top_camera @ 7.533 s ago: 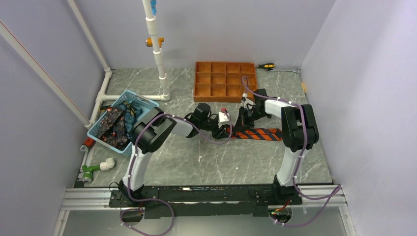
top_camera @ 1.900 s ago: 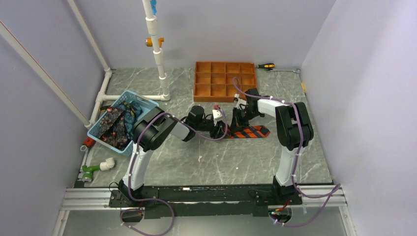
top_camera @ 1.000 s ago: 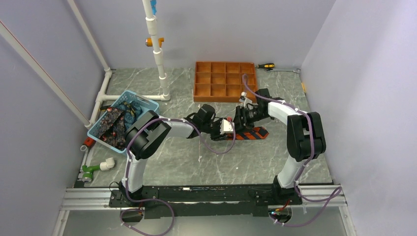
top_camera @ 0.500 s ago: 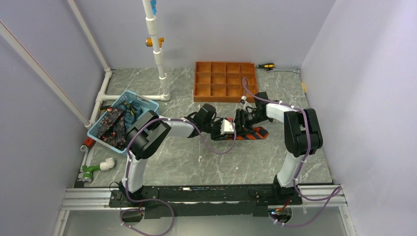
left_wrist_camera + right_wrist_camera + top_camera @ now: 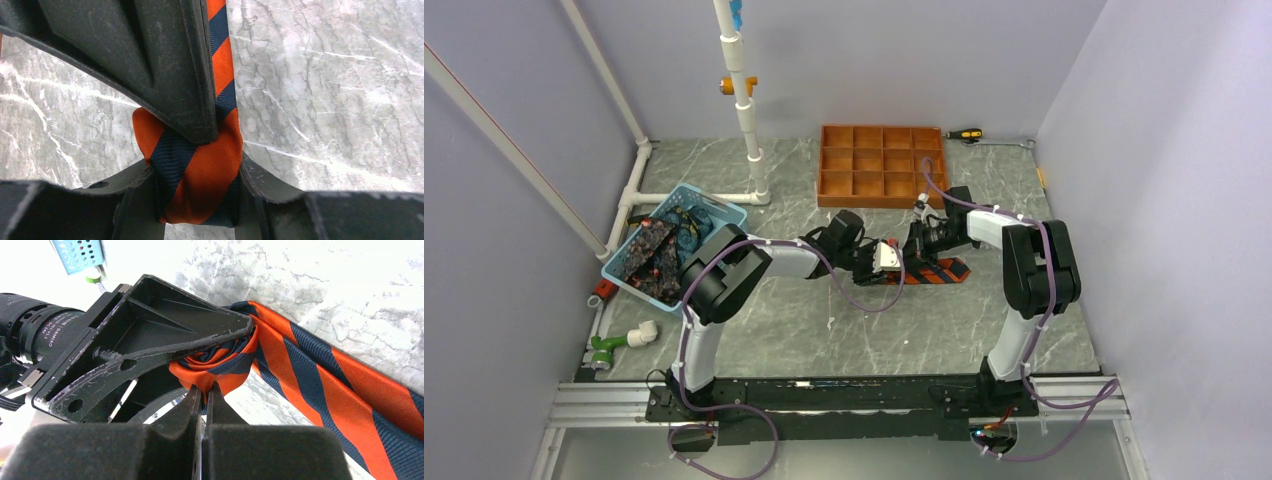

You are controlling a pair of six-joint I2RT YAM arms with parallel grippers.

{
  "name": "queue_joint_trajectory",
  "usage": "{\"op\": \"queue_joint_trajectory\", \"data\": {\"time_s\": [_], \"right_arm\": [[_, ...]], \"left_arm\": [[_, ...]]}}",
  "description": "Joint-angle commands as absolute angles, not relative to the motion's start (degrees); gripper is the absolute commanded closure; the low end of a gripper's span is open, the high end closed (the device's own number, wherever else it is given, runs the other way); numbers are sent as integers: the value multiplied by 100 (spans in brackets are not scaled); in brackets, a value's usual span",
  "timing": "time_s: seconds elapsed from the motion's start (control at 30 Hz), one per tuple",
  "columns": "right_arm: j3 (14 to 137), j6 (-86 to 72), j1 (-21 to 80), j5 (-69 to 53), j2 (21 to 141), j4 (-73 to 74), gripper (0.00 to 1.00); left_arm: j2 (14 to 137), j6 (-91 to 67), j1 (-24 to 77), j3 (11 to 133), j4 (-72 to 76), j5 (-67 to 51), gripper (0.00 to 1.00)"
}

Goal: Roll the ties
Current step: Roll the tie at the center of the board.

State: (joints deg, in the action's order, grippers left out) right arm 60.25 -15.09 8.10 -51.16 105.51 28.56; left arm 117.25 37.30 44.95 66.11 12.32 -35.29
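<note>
Right fingers point(image 5: 192, 412) closed onto tie roll point(image 5: 220, 371); hidden overhead.

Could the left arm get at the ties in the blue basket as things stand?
Probably not yet: the left claw is clamped around the rolled end of the striped tie. Otherwise the way looks free; the blue basket sits open on that arm's side, nothing over its ties.

Pale lilac walls point(image 5: 874, 60) — grey marbled tabletop point(image 5: 924, 320)
</note>
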Motion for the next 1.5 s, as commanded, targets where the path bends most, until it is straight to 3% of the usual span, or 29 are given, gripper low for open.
{"op": "queue_joint_trajectory", "data": {"time_s": [0.0,0.1,0.3,0.67,0.97,1.13,1.2,1.23,1.3,1.37,1.47], "right_arm": [[5968,-918,778,-3932,10872,2821,100],[5915,-648,765,-3359,10971,3223,100],[6171,-659,723,-2397,11141,3408,100],[7113,-585,839,-1770,11793,3768,100],[7238,-482,1221,-1705,12035,3928,100],[7286,-453,1327,-2415,12072,3713,100],[7236,-439,1410,-2740,12022,3551,100],[7174,-512,1501,-3004,11992,3351,100],[7130,-617,1575,-3251,11985,3184,100],[7123,-647,1612,-3415,11959,3075,92],[7194,-520,1544,-3555,11796,3233,70]], "left_arm": [[12202,3689,4481,6212,-261,-3364,55],[11999,3241,4419,6195,324,-3735,43],[11862,2490,4408,6253,1632,-4516,32],[12303,1833,4439,6549,3138,-4874,31],[12861,991,4554,6801,3893,-4253,37],[12880,1070,4543,6610,3506,-3995,52],[12589,1242,4483,6288,3277,-3883,63],[12180,1470,4437,6011,2620,-3619,77],[11918,1761,4422,6074,1596,-3246,87],[11726,1989,4341,6045,990,-3215,95],[11577,2136,4262,5966,483,-3103,100]]}}
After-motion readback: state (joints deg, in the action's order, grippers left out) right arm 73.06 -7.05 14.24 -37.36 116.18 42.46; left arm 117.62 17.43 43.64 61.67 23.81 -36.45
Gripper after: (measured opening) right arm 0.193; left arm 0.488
